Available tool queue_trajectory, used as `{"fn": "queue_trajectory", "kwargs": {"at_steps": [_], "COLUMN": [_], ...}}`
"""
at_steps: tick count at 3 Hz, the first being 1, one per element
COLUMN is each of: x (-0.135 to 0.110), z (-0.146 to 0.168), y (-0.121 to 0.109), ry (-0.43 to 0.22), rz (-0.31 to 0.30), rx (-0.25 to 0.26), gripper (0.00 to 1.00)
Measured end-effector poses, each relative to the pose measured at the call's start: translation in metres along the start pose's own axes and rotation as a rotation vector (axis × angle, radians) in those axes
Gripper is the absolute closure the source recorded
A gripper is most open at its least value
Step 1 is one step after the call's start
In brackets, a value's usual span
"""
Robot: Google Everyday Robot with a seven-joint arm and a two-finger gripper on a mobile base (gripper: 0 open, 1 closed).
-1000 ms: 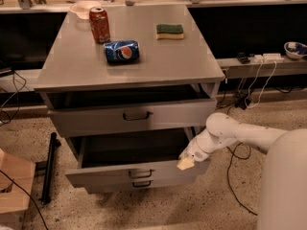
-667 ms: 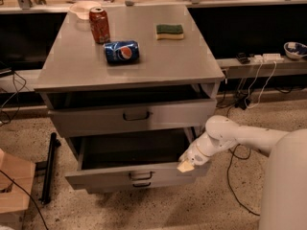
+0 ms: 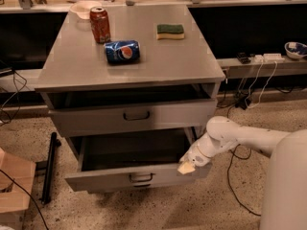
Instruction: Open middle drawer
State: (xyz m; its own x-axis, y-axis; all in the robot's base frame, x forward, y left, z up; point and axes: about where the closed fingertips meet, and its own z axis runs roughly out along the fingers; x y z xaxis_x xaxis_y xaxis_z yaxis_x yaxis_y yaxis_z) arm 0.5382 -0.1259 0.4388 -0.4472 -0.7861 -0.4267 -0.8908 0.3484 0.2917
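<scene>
Grey metal table [image 3: 158, 68] with drawers under its top, seen from the front and above.

Upright red soda can [image 3: 100, 24] near the back left corner. Blue Pepsi can [image 3: 122, 51] on its side just in front of the red one, toward the middle of the top. Green-and-yellow sponge [image 3: 170, 31] lies flat nearer the back right, well apart from both cans.

Top drawer [image 3: 96, 121] sits under the front edge, with a dark gap above its front and a dark bail handle at its centre.

The middle drawer [image 3: 105, 180] is below it, pulled well out toward the camera, with its dark inside showing. Its small handle [image 3: 141, 178] hangs at the centre of the shallow front.

White arm [image 3: 240, 137] reaches in from the right, elbow bent, below the front right corner of the table. The claw [image 3: 186, 167], tan at the tip, is at the right end of the middle drawer's front, against its top rim. Cannot tell whether the claw is clenched or released.

On the floor: a black bar [image 3: 49, 169] lies left of the table, and there is a wooden box [image 3: 14, 186] at the lower left. Dark cables [image 3: 235, 176] trail on the speckled floor to the right. A bowl [image 3: 295, 49] sits on the low shelf beyond the right edge.
</scene>
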Motion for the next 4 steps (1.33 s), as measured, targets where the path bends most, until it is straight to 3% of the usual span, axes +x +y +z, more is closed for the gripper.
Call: {"fn": "queue_trajectory", "kwargs": {"at_steps": [2,4], "x": [0.000,0.025], "z": [0.000,-0.007], "y": [-0.001,0.014], "ry": [0.000,0.024], "rz": [0.000,0.009], "rx": [0.000,-0.009], "gripper": [0.00,0.00]}}
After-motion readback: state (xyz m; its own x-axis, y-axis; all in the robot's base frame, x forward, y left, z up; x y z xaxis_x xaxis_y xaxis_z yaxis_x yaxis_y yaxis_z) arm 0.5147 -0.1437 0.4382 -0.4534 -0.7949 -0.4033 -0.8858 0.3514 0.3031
